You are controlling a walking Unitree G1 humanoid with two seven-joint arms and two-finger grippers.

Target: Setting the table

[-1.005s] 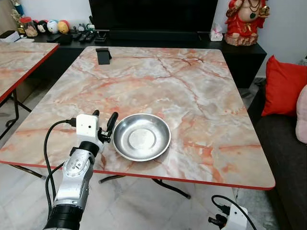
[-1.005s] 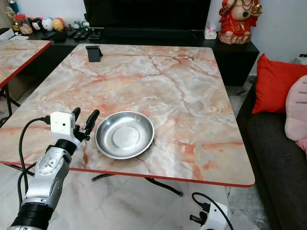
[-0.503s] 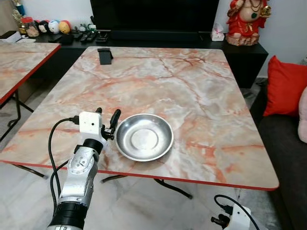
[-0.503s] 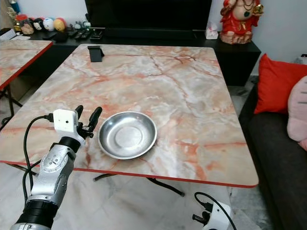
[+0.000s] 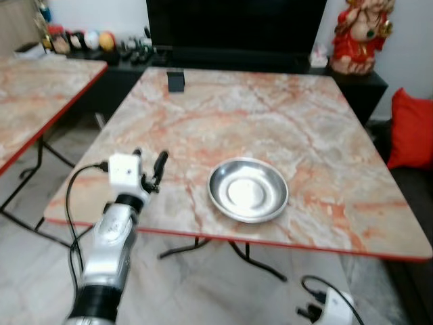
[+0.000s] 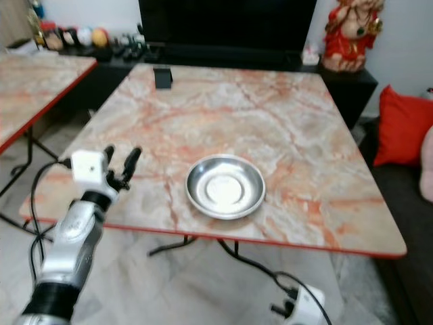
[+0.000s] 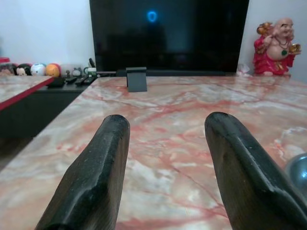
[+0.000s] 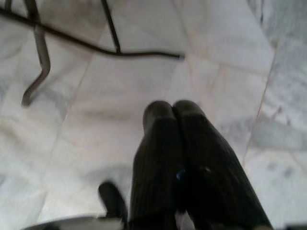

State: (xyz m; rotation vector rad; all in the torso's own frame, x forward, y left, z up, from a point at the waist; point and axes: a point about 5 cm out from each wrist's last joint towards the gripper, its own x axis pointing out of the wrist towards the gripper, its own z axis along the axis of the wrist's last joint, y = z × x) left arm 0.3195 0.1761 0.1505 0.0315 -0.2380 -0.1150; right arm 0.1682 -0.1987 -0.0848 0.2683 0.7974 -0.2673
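Left gripper (image 5: 149,166) hovers over the near left edge of the big marble table (image 5: 284,115), its two black fingers (image 7: 96,177) spread wide with nothing between them, well apart from the dish. From where I stand that looks like a hand that has no hold on anything, though I can't say what it means to do next. On the table, near the front edge and a little toward the middle, sits the steel bowl (image 5: 247,191), upright and empty, where a seated person could reach it, so I take it as one place laid. At the far edge stands a small dark stand (image 5: 176,80). Down by the floor the right gripper (image 8: 175,108) hangs idle, fingers pressed together, pointing at the tiles.
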